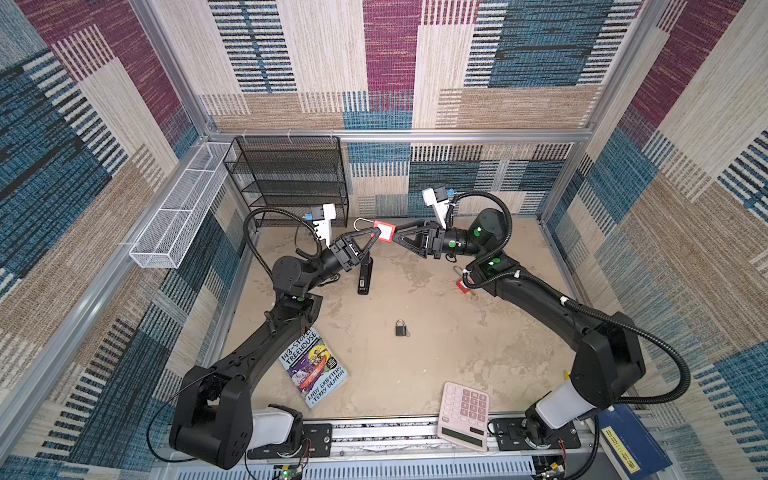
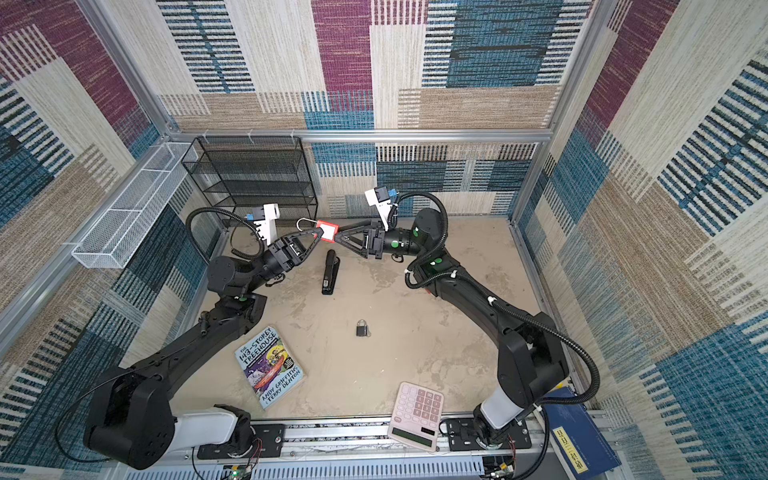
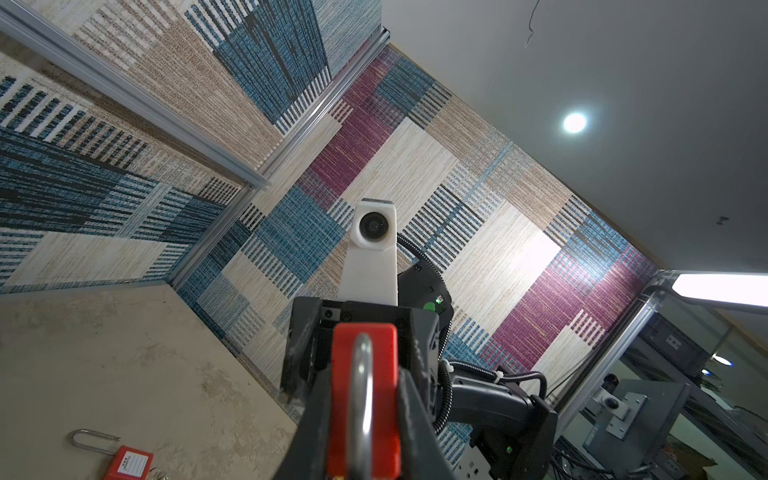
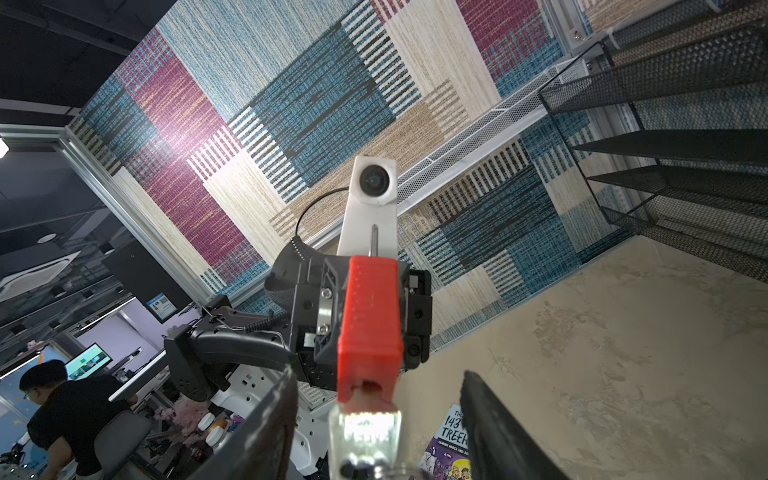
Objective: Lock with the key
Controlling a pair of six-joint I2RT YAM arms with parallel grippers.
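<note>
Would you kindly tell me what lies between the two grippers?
The red padlock, clamped in the left gripper; the open right gripper faces its key. Both top views show it.

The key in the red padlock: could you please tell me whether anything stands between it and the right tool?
Nothing visible does. The key sticks out of the red padlock, which the left tool holds in the air. The right tool stands open around the key, with a gap on either side and no contact.
</note>
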